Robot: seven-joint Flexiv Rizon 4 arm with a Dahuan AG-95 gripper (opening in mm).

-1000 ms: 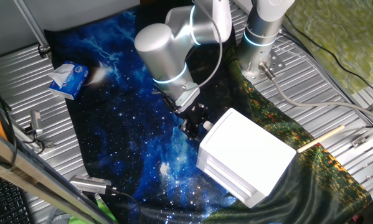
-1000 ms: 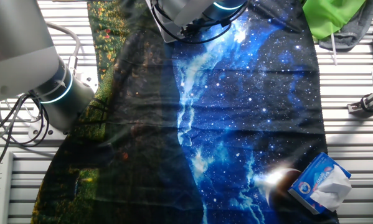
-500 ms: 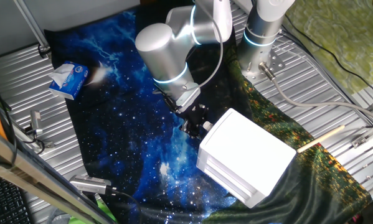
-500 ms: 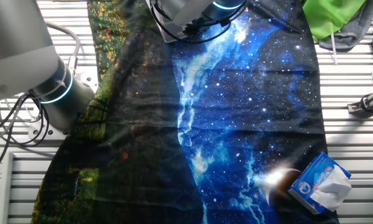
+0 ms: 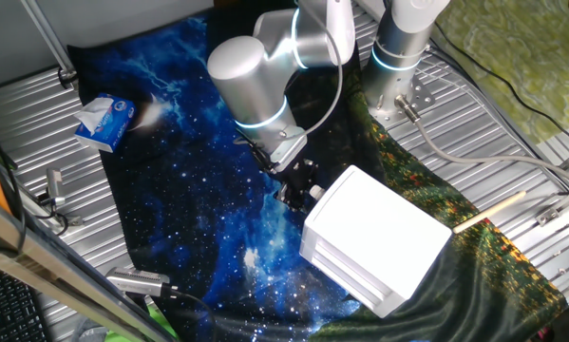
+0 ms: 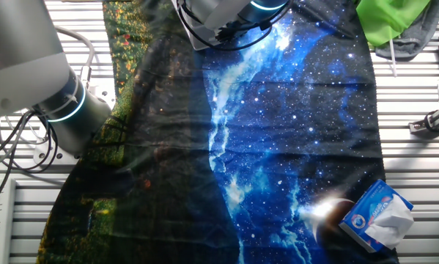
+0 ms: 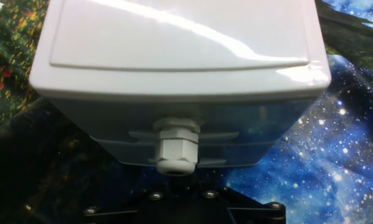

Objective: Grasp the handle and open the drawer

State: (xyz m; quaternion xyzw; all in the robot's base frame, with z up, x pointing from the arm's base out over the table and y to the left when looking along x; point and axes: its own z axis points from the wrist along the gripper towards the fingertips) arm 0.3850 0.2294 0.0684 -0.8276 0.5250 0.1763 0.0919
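The white boxy drawer unit (image 5: 379,237) stands on the dark cloth. In the hand view its front face fills the frame, with the drawer (image 7: 254,134) below the glossy lid. The handle (image 7: 175,149), a small white ribbed knob, sticks out of that face towards the camera. My gripper (image 5: 300,193) is at the unit's front face, level with the knob. In the hand view only the gripper's black base (image 7: 186,208) shows, just below the knob's tip. The fingers are hidden, so I cannot tell whether they are open or shut. The unit is out of the other fixed view.
A blue tissue packet (image 5: 104,122) lies at the far left of the starry cloth (image 5: 189,190), also in the other fixed view (image 6: 377,216). A wooden stick (image 5: 488,211) lies right of the unit. The arm's base (image 5: 398,57) stands behind it. Metal tools lie along the ribbed table edge (image 5: 56,190).
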